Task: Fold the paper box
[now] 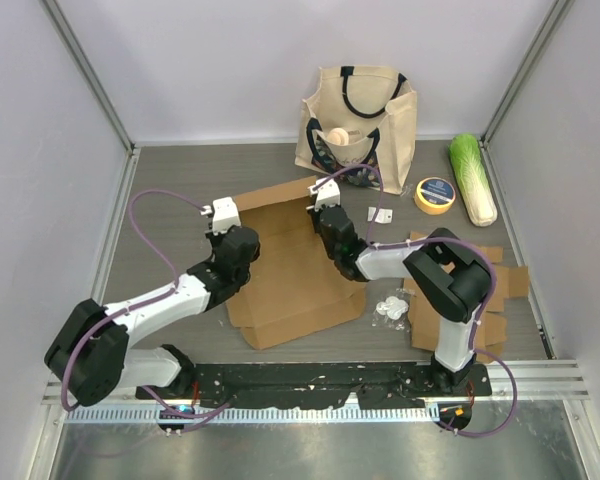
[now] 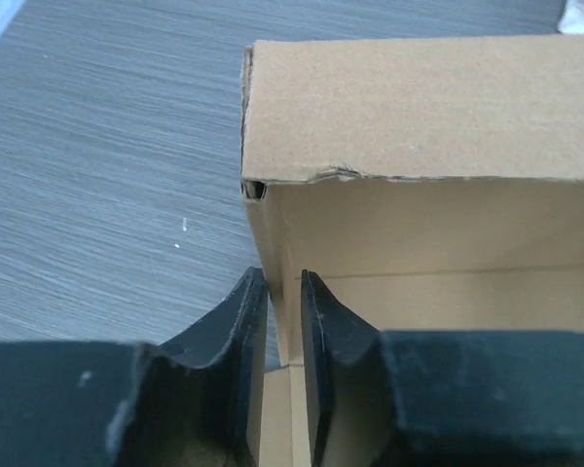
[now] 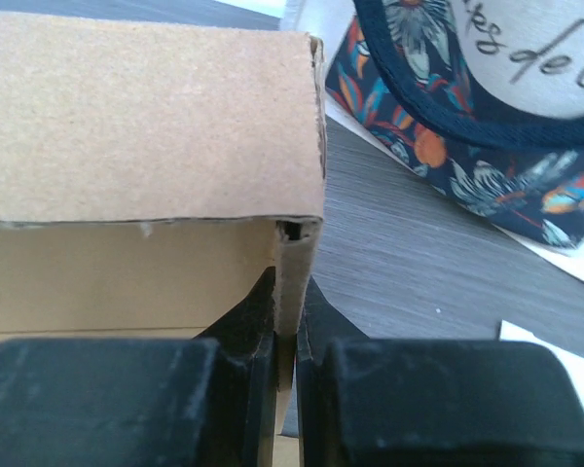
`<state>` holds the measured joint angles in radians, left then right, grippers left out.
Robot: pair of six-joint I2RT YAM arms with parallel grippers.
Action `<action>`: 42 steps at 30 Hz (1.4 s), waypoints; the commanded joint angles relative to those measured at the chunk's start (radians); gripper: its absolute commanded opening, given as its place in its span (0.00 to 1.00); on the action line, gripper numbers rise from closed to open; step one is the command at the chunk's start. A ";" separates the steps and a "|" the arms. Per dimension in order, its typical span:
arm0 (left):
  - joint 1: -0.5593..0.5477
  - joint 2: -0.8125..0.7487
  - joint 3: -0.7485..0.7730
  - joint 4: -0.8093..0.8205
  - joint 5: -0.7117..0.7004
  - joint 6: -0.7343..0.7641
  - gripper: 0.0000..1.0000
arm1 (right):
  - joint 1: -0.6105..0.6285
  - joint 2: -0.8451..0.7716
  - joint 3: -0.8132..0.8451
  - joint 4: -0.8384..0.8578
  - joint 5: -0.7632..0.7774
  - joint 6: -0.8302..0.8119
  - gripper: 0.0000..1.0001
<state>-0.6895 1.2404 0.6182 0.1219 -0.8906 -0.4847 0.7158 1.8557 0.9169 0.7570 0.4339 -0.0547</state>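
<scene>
box: mid table, back wall raised, front panel lying flat
left claw: closing on the box's left side wall, by the back corner
right claw: clamped on the box's right side wall, by the back corner
bag: just behind the box

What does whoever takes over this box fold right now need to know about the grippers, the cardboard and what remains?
Grippers: the left gripper has its fingers closing on the left side wall of the cardboard box; the right gripper pinches the right side wall.
Box: mid-table, both side walls and the far wall raised at the far end; the near panels lie flat.
Done: far end partly formed.
Left: fold up the near panels and close the box.
Nearby: tote bag, tape roll, cabbage, spare cardboard.
</scene>
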 commanded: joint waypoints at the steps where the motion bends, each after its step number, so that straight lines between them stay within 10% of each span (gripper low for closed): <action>1: 0.001 0.040 0.051 0.140 -0.031 0.034 0.21 | 0.088 0.026 -0.013 0.116 0.305 -0.017 0.01; 7: 0.001 0.062 0.063 0.154 -0.010 0.028 0.17 | 0.086 0.025 -0.024 0.117 0.192 0.027 0.01; 12: 0.013 0.031 0.060 0.104 -0.004 0.003 0.45 | 0.063 0.016 -0.007 0.064 0.131 0.038 0.01; 16: 0.039 -0.009 0.037 0.104 0.080 -0.012 0.60 | 0.031 -0.009 -0.019 0.019 0.046 0.099 0.22; 26: 0.064 0.028 0.049 0.116 0.116 -0.003 0.56 | -0.012 -0.020 -0.026 -0.024 -0.060 0.144 0.50; 36: 0.064 -0.015 0.035 0.039 0.162 -0.089 0.56 | -0.012 0.028 -0.015 0.021 0.019 0.122 0.02; 40: 0.065 -0.097 0.015 -0.074 0.200 -0.150 0.63 | -0.010 0.011 -0.010 0.008 0.011 0.113 0.01; 42: 0.067 -0.145 0.011 -0.119 0.266 -0.193 0.66 | -0.010 0.004 0.023 -0.063 -0.006 0.115 0.17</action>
<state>-0.6296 1.2057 0.6353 0.0937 -0.7002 -0.5793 0.7002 1.8835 0.8902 0.7242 0.4278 0.0669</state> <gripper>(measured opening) 0.634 0.105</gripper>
